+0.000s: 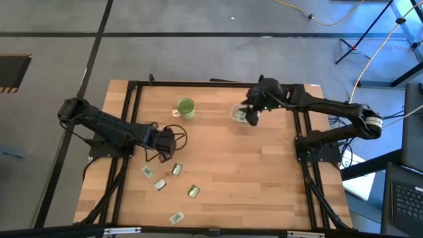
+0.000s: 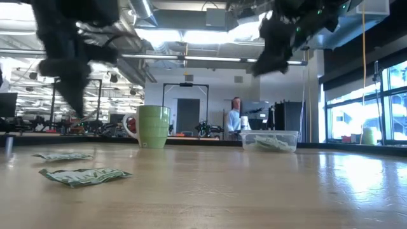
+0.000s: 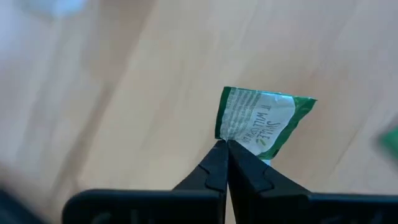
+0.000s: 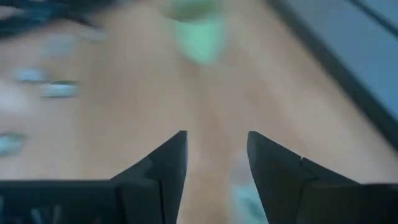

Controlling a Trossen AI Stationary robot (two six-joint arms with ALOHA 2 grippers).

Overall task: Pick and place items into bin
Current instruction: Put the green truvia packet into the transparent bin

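My left gripper (image 1: 165,151) hovers over the table's left part, shut on a pale green and white packet (image 3: 261,121). Several more packets lie flat on the wood near it (image 1: 176,170) (image 1: 159,185) (image 1: 193,192) (image 1: 176,217). In the low view, two of the packets (image 2: 82,176) show close to the near edge. The clear bin (image 1: 238,114) stands right of the mug and holds packets (image 2: 270,144). My right gripper (image 4: 217,155) is open, above the bin (image 2: 270,133) and touching nothing. My left gripper pinches the packet by one corner (image 3: 225,140), only at the free ends of the two fingers (image 3: 214,163). The rest of the packet sticks out beyond the fingertips, and it appears lifted clear of the wood.
A green mug (image 1: 186,108) with a handle stands left of the bin, near the far edge. Black frame rails (image 1: 125,132) run along the table's left and right sides. Bare wood lies between the packets and the bin. A person (image 2: 235,116) stands in the room behind.
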